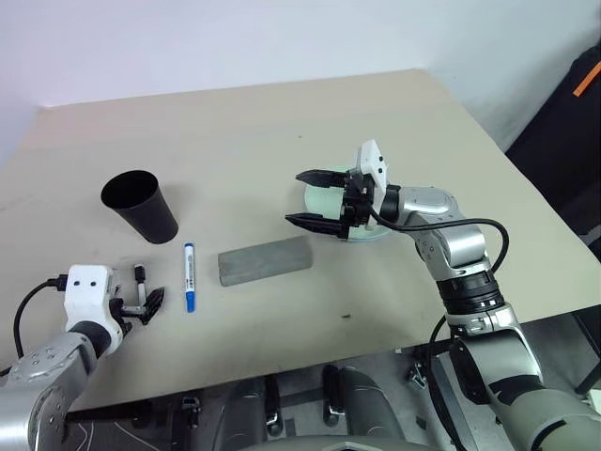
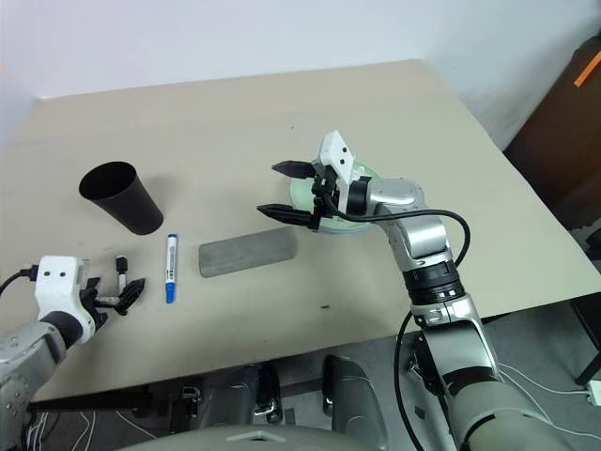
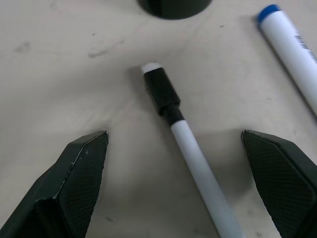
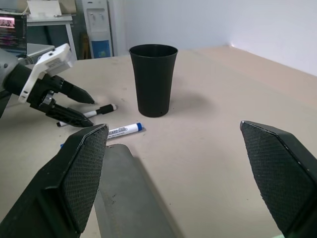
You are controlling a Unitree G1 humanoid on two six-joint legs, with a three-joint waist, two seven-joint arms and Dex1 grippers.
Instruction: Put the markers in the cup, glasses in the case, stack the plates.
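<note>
Left gripper (image 1: 141, 303), jaws wide open, straddles the black-capped marker (image 3: 190, 148) near the black cup (image 1: 141, 205); right gripper (image 1: 315, 199) hovers open-jawed over the bench (image 1: 282, 122).

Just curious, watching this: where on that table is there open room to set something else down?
The far half of the table, beyond the cup and plates, is bare; so is the right edge. Crowded: the near left, where markers, case and the left gripper sit close together.
</note>
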